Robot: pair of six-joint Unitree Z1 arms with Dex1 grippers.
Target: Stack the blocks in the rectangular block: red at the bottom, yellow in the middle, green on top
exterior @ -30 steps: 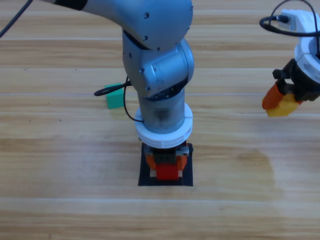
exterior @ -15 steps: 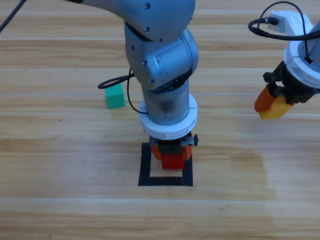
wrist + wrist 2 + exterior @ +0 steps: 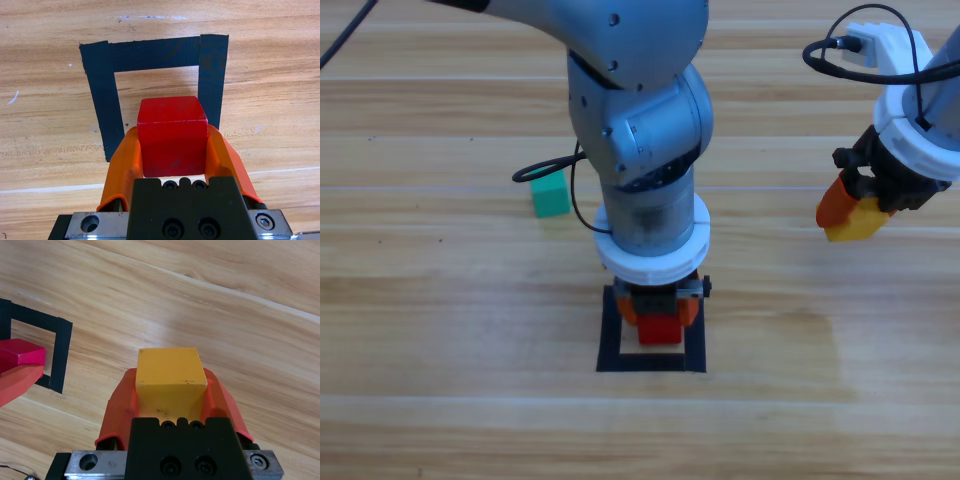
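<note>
My left gripper (image 3: 660, 318) (image 3: 172, 150) is shut on the red cube (image 3: 660, 330) (image 3: 172, 132), holding it over the inside of the black tape square (image 3: 610, 340) (image 3: 102, 85). The red cube (image 3: 20, 352) also shows at the left edge of the right wrist view, beside the tape square (image 3: 62, 355). Out at the right, above the table, my right gripper (image 3: 852, 215) (image 3: 170, 390) is shut on the yellow cube (image 3: 860, 220) (image 3: 171, 372). The green cube (image 3: 550, 195) rests on the table left of the left arm, apart from both grippers.
The big grey left arm (image 3: 640, 130) covers the table's middle and part of the tape square. A black cable (image 3: 545, 172) loops beside the green cube. Bare wood lies in front of the square and between the two arms.
The left gripper has shifted the red cube back within the square, then held it near there. The right gripper has carried the yellow cube leftward, toward the middle.
</note>
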